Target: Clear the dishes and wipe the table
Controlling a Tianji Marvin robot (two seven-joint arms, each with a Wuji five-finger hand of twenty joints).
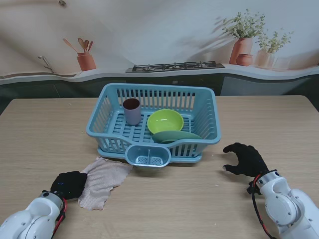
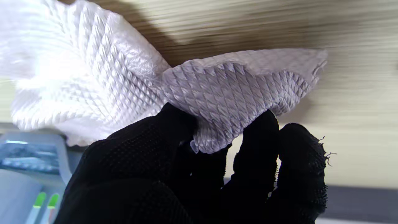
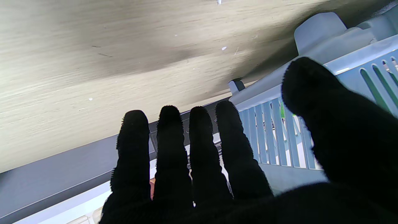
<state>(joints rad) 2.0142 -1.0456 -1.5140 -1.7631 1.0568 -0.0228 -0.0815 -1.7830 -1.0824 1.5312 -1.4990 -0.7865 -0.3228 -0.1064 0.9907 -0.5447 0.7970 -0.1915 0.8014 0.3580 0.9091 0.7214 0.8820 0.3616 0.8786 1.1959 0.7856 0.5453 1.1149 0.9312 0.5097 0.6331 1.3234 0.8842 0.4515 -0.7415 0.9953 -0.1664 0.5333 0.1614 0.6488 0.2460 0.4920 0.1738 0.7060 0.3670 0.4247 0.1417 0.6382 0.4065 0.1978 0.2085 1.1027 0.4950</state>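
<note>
Soft, even room light falls from overhead; the stand's view is sharp, with the far wall bowed at its edges. The dish rack (image 1: 153, 127) casts a faint shadow on the table (image 1: 45, 129). In the left wrist view the cloth (image 2: 93, 77) is overexposed to white and the wood streaks with blur. The right wrist view is dim, its fingers (image 3: 169, 146) near-silhouettes.

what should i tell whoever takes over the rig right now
Left hand: shut on the cloth, near left of the table.
Right hand: open, holding nothing, right of the rack.
Done: cup, green bowl and plate are in the rack.
Left: wiping the table.
</note>
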